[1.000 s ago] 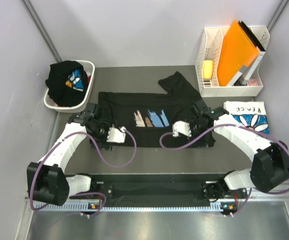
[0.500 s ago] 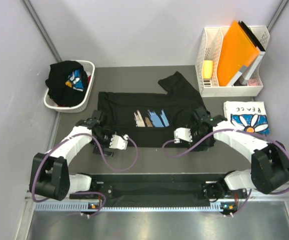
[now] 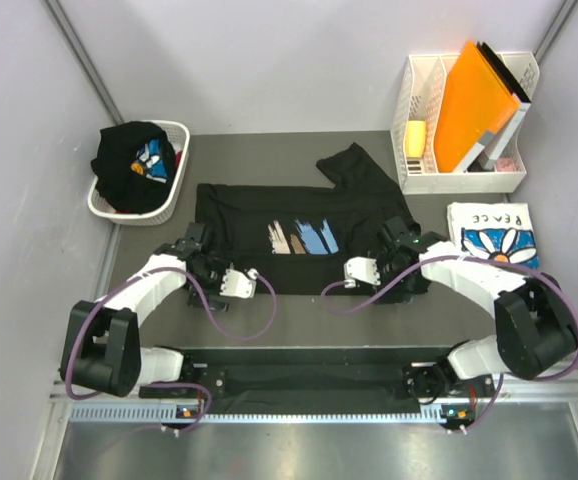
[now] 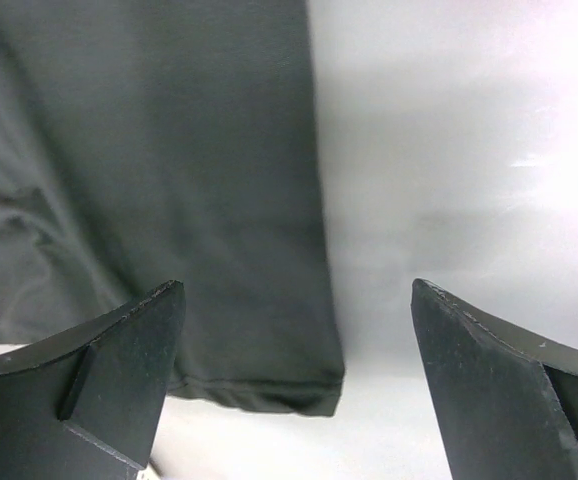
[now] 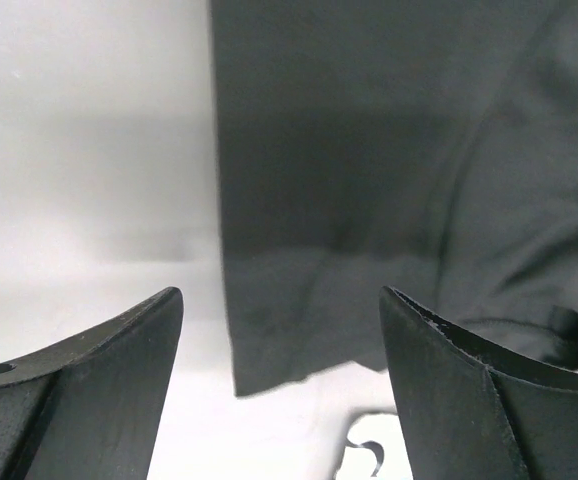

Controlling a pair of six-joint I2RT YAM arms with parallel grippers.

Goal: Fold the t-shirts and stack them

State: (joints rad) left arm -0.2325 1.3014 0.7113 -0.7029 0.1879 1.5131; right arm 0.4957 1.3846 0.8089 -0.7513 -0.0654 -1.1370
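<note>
**Overhead and wrist views.** The black tee with the brush-stroke print [image 3: 299, 212] lay spread flat in the middle of the desk [image 3: 269, 160]. Its print faced up and one sleeve jutted toward the far side. We saw both arms bent low over its near edge, one toward each end.

The left hand [image 4: 297, 288] stood with its fingers wide apart and nothing between them. Below the gap lay a hemmed corner of the black cloth, with bare desk beside it. The right hand [image 5: 279, 293] was likewise spread and empty over the opposite corner. We could not tell whether either hand touched the cloth.

The folded white tee [image 3: 494, 238], printed with a blue daisy, lay near the right end of the spread tee. A second black tee [image 3: 124, 165] sat bundled in the white basket [image 3: 176, 178] at the far left. An orange folder [image 3: 474, 100] stood in a white rack [image 3: 416, 95] at the far right.
</note>
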